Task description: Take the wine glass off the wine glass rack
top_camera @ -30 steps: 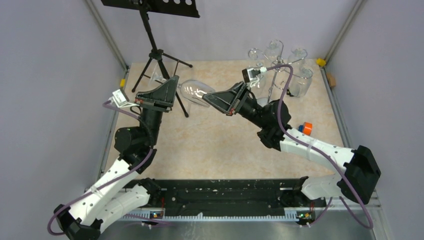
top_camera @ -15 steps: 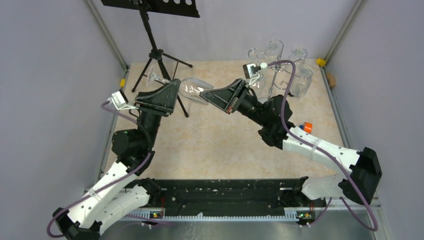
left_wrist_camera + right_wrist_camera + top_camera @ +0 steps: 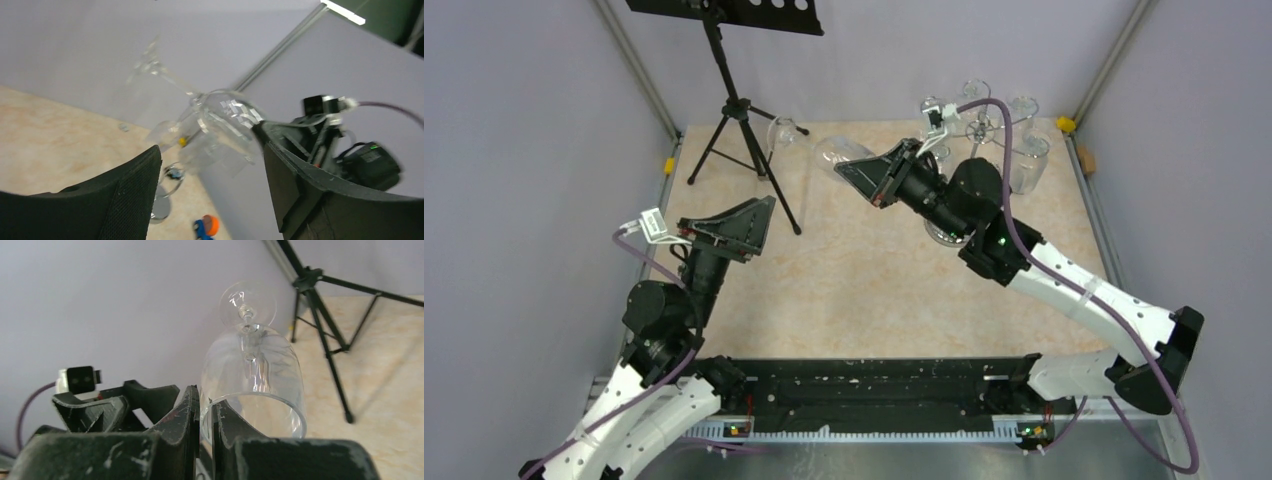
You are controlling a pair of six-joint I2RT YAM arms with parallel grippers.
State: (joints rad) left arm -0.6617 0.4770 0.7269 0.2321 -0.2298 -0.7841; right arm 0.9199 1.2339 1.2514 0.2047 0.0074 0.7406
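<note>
The weak point is the hold. The right gripper (image 3: 205, 407) is pinched together on only the thin rim of the wine glass (image 3: 252, 365), with bowl, stem and foot sticking out sideways beyond it. We judge that a quick swing or a twist of the wrist could lever the rim out of the pads, and the glass would drop to the surface (image 3: 864, 280) and break. Squeezing harder could crack the rim instead.

The glass is off the wine glass rack (image 3: 977, 128) and held in the air to the left of it. Its foot points further left, toward the black music stand (image 3: 742, 112), so a wide sweep away from the rack could knock it against a tripod leg. The left gripper (image 3: 764, 210), well left of the rack on the near side, has its jaws spread wide and holds nothing.

The carried glass is empty. The other glasses (image 3: 1026, 168) hanging on the rack look empty too.
</note>
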